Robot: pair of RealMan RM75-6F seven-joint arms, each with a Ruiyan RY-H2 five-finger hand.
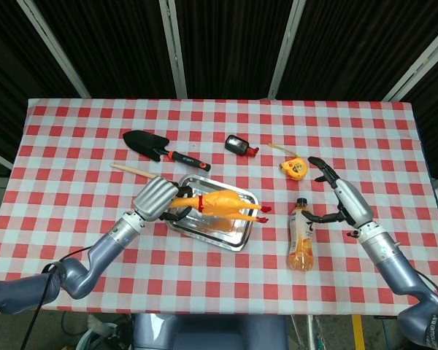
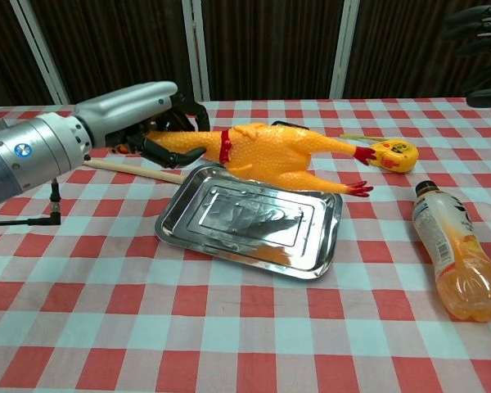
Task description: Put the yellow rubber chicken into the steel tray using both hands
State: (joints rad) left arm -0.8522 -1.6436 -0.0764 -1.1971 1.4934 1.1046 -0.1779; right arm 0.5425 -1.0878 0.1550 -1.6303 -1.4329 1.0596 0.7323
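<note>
We see only the fingertips of the right hand [image 2: 483, 49] at the chest view's top right edge. The left hand [image 2: 139, 123] covers the chicken's [image 2: 270, 151] head, and the chicken hides most of the small black object behind it. The print on the bottle [image 2: 450, 254] label is too small for us to read.

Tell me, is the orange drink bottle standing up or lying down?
Lying down. The orange drink bottle rests on its side on the checked tablecloth, cap end pointing away from the chest camera, right of the steel tray.
</note>
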